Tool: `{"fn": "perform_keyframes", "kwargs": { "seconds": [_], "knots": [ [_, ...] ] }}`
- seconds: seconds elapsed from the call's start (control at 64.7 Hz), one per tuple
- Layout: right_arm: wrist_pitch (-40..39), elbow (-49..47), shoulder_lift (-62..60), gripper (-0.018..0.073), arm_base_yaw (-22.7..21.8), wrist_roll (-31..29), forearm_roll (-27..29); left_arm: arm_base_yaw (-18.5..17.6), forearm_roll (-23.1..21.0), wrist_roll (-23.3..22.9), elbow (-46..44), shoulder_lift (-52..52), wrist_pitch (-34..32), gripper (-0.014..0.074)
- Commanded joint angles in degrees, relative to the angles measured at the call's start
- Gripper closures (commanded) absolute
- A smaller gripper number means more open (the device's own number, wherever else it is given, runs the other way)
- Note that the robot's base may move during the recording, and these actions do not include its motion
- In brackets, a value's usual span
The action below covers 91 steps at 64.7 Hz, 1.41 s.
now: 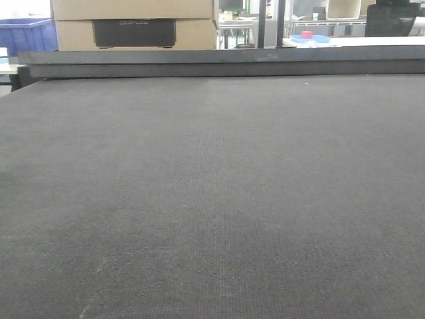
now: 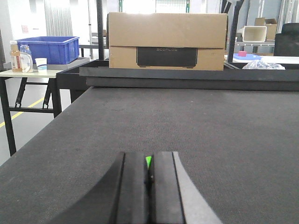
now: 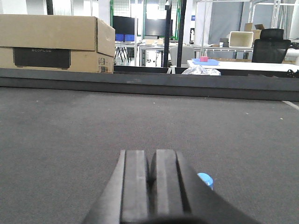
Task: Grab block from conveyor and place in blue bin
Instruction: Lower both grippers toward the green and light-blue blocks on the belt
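1. Conveyor point(image 1: 212, 199) fills nearly all of each view: a wide, flat, dark grey woven belt with a black raised rail point(image 1: 226, 63) along its far edge.
2. Far left, beyond the belt's corner, the blue bin point(image 2: 46, 49) sits on a pale side surface point(image 2: 28, 73). Bottles point(image 2: 21, 58) and a small cup point(image 2: 41, 63) stand just beside it.
3. Behind the rail, a large cardboard box point(image 2: 167, 41) with a dark panel stands left of centre and hides the room behind it.
4. The left end effector point(image 2: 149, 163) hangs low over the belt with its fingers pressed together. A thin green sliver point(image 2: 148, 162) shows at the seam; what it is cannot be told.
5. The right end effector point(image 3: 152, 161) is likewise pressed together, with a small blue round thing point(image 3: 204, 179) just beside its right finger.
6. To the right, past the rail, a white surface point(image 3: 243, 66) carries a blue tray point(image 3: 205, 62) with a small pink object point(image 3: 203, 59) on it. A black chair point(image 3: 271, 44) is near it.
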Motion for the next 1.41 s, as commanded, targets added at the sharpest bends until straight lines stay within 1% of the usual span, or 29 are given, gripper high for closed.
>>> {"fn": "perform_keyframes", "kwargs": {
  "seconds": [0.0,0.526,0.634,0.804,0.959,1.021,1.114,1.16,1.222,1.237,1.284,1.315,1.361,1.392],
  "knots": [
    [-1.1,0.1,-0.2,0.0722,0.0,-0.1,-0.3,0.1,0.1,-0.3,-0.1,-0.2,-0.9,0.0707],
    [-1.3,0.1,-0.2,0.0722,0.0,-0.1,-0.3,0.1,0.1,-0.3,-0.1,-0.2,-2.0,0.0707],
    [-3.0,0.1,-0.2,0.0722,0.0,-0.1,-0.3,0.1,0.1,-0.3,-0.1,-0.2,-4.1,0.0707],
    [-3.8,0.1,-0.2,0.0722,0.0,-0.1,-0.3,0.1,0.1,-0.3,-0.1,-0.2,-4.9,0.0707],
    [-6.1,0.1,-0.2,0.0722,0.0,-0.1,0.6,0.1,0.1,-0.3,-0.1,-0.2,-10.2,0.0707],
    [-5.8,-0.7,-0.2,0.0722,0.0,-0.1,0.7,0.1,0.1,-0.3,-2.2,-0.2,-10.3,0.0707],
    [-3.4,-7.4,-0.2,0.0722,0.0,-0.1,0.7,0.1,0.1,-0.3,-9.4,-0.2,-8.1,0.0707],
    [-0.5,-12.3,-0.2,0.0722,0.0,-0.1,0.7,0.1,0.1,-0.3,-13.8,-0.2,-6.1,0.0707],
    [5.6,-19.3,0.0,0.0722,0.0,-0.1,0.7,0.1,0.2,-0.3,-20.1,0.6,-1.4,0.0699],
    [7.0,-20.7,0.8,0.0721,0.0,-0.1,0.7,0.1,0.4,-0.3,-22.9,1.8,1.0,0.0689],
    [13.2,-26.5,3.2,0.0721,0.0,-0.1,0.7,0.1,0.4,-0.3,-27.8,4.2,5.6,0.0658],
    [17.7,-30.7,5.9,0.0721,0.0,-0.1,0.7,0.1,0.4,-0.3,-31.1,6.2,9.1,0.0622],
    [21.7,-34.7,9.7,0.0721,0.0,-0.1,0.7,0.1,0.4,-0.3,-36.1,9.6,14.1,0.0566],
    [24.5,-37.9,12.1,0.0721,0.0,-0.1,0.7,0.1,0.4,-0.3,-38.3,11.4,16.2,0.0527]
  ]
}}
